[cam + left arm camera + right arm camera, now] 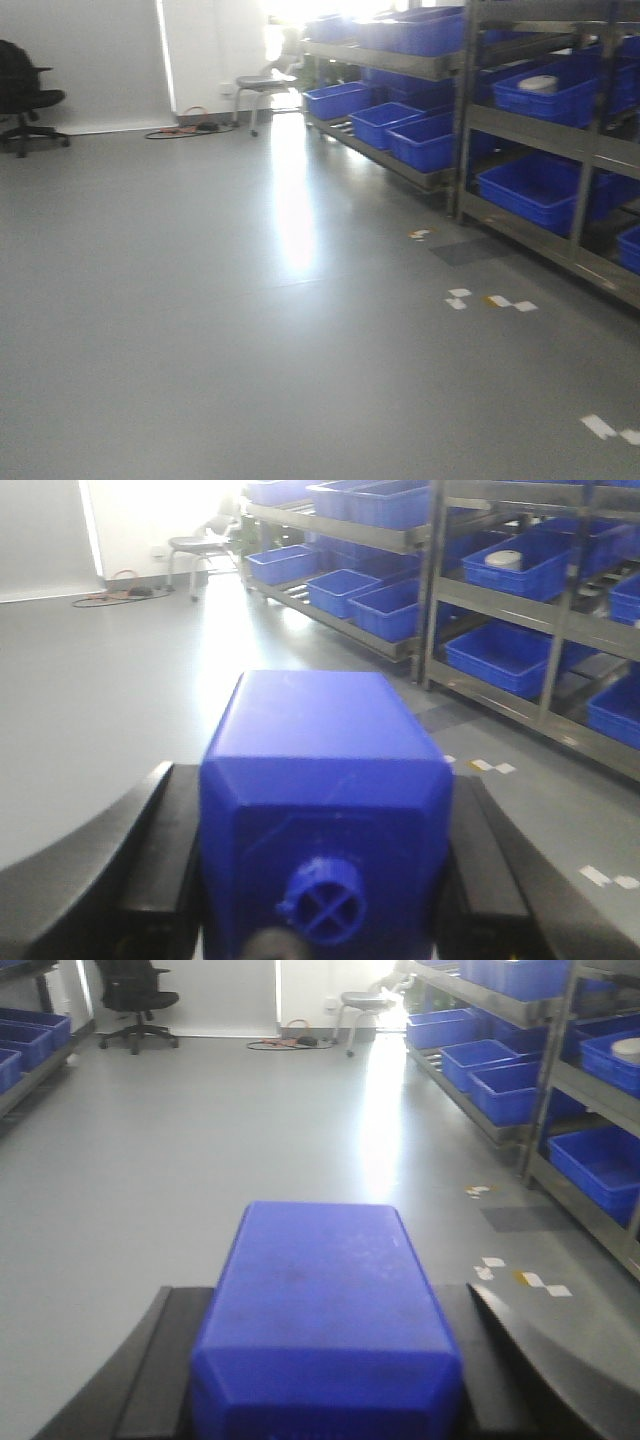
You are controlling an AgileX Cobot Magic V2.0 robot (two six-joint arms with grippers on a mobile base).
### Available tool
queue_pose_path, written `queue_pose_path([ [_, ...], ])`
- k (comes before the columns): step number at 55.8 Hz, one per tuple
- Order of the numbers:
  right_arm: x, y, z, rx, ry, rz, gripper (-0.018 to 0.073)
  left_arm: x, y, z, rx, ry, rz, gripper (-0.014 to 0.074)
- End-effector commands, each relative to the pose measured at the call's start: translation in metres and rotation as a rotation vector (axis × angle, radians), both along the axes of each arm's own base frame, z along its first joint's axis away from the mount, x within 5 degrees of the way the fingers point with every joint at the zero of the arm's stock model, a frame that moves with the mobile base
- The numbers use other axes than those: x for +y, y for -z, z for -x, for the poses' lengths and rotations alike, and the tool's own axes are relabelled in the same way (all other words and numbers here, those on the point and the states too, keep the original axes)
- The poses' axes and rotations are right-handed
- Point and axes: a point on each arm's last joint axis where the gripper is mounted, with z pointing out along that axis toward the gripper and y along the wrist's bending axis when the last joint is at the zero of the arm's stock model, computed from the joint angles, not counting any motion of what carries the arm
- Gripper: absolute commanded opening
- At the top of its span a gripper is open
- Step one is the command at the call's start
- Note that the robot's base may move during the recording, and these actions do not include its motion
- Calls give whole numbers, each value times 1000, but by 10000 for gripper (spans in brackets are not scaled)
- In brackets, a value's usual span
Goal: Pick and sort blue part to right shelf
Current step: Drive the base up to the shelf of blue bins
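In the left wrist view a blue block part (325, 730) with a round cross-shaped cap on its near face sits between the black fingers (155, 860); my left gripper (318, 780) is shut on it. In the right wrist view a second blue block part (325, 1340) sits between black fingers (165, 1360); my right gripper (328, 1295) is shut on it. The metal shelf (520, 125) with blue bins (535, 185) stands along the right, some way off. Neither gripper shows in the exterior view.
Grey floor with white tape marks (505, 302) in front of the shelf. One bin holds a white round object (538, 84). A chair (265, 85) and cables (185, 128) are at the far wall, and a black office chair (25, 95) is at far left. More blue bins (25, 1035) are at left.
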Motion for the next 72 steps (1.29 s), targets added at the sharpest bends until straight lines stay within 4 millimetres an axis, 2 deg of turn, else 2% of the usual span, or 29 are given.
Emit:
queue_pose_path([
  [1, 0, -18, 0, -105, 3, -12, 153, 0, -18, 3, -112, 4, 37, 335],
  [72, 0, -18, 0, -105, 3, -12, 153, 0, -18, 3, -112, 4, 37, 335],
])
